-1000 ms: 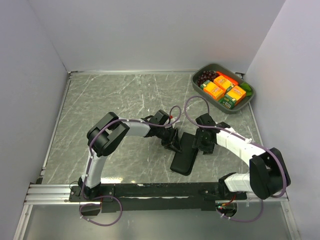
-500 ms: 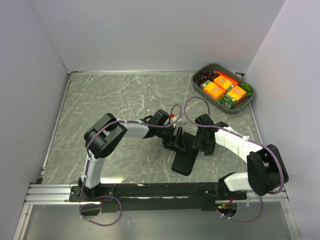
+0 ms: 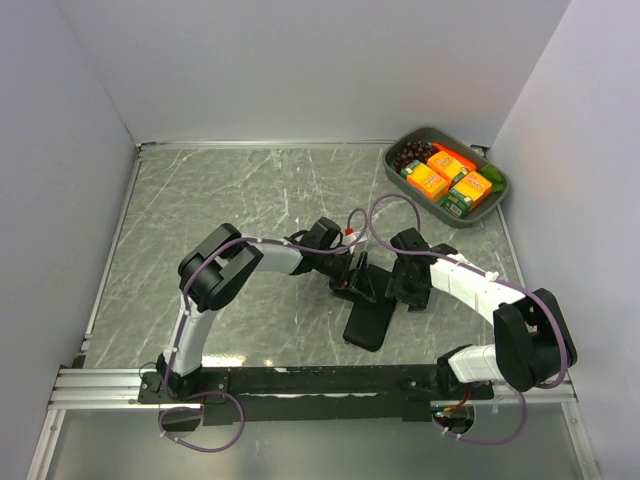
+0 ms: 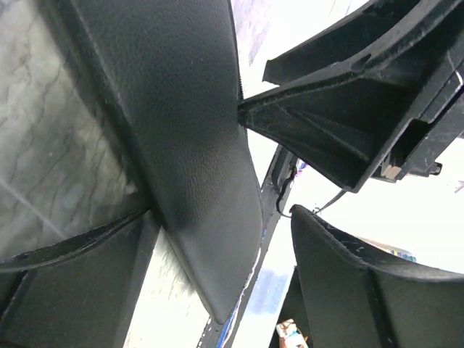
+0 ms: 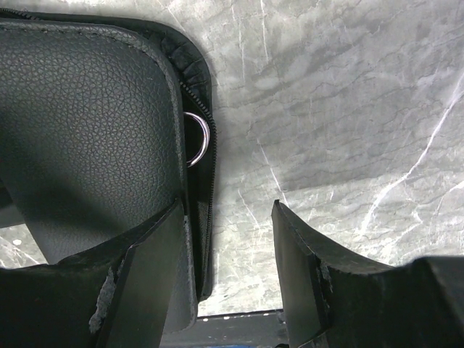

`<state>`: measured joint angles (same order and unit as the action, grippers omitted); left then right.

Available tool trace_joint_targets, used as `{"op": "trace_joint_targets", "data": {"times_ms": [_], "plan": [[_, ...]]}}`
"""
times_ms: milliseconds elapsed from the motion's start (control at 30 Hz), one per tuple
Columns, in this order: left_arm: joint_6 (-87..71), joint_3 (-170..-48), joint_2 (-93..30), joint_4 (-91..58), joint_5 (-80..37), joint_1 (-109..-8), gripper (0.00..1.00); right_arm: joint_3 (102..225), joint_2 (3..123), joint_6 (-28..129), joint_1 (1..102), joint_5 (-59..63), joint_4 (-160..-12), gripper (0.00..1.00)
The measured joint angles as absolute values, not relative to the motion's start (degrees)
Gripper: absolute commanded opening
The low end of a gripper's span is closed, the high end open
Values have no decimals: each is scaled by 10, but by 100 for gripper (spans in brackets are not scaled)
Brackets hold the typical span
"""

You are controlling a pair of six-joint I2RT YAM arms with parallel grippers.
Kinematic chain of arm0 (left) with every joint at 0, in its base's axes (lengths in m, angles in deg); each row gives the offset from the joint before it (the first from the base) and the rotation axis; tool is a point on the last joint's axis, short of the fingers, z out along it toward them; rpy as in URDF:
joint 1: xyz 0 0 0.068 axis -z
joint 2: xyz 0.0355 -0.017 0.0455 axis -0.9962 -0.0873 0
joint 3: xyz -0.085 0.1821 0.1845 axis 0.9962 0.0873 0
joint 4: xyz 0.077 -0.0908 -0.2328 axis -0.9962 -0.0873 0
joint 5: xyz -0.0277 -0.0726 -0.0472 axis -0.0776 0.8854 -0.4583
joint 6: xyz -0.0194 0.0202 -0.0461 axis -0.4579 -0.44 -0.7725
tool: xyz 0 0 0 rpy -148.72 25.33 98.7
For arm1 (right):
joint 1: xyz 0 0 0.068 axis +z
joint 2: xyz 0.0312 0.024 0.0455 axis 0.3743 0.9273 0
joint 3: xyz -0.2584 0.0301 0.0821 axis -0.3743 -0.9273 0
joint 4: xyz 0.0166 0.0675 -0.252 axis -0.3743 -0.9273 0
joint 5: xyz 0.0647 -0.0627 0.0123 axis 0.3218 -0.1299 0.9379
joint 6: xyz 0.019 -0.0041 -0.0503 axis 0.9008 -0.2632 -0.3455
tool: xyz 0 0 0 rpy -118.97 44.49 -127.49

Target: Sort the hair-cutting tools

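On the tabletop (image 3: pixel 230 200), at the black zip case's (image 3: pixel 368 318) left edge, see the left tool (image 3: pixel 355 283) spread wide after a tighter pinch a second ago, gripping nothing: reads as a release before a fresh hold. Find the right tool (image 5: pixel 226 206) at the case's right edge, likewise apart and empty. Note a silver ring (image 5: pixel 197 138) in the case's zip gap, perhaps a scissor handle. Expect scissors and clips inside, unsorted. Beyond the case, skip the grey tray (image 3: pixel 390 170).
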<state>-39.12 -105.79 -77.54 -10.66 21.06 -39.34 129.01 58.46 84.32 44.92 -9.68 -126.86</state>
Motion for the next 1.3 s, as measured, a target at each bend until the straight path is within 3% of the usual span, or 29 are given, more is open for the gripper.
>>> {"op": "trace_joint_targets", "data": {"times_ms": [233,400,500,533,767,933,1133,1300], "plan": [[-393,-1073,-801,-115,209,-392,43,1286,585,843,446,-90,-1264,59],[-395,-1074,-808,-115,210,-393,35,1283,582,843,445,-88,-1260,59],[-402,-1075,-808,-115,212,-394,13,1279,578,843,445,-87,-1256,59],[-404,-1075,-808,-116,215,-395,1,1279,578,843,445,-86,-1256,59],[-422,-1073,-797,-125,206,-396,1,1277,565,838,445,-82,-1255,63],[-423,-1073,-747,-193,137,-394,1,1288,499,809,445,-83,-1291,63],[-428,-1109,-671,-320,-3,-437,1,1344,427,753,452,-43,-1315,63],[-447,-1167,-639,-407,-158,-490,1,1348,413,716,514,11,-1305,61]]}}
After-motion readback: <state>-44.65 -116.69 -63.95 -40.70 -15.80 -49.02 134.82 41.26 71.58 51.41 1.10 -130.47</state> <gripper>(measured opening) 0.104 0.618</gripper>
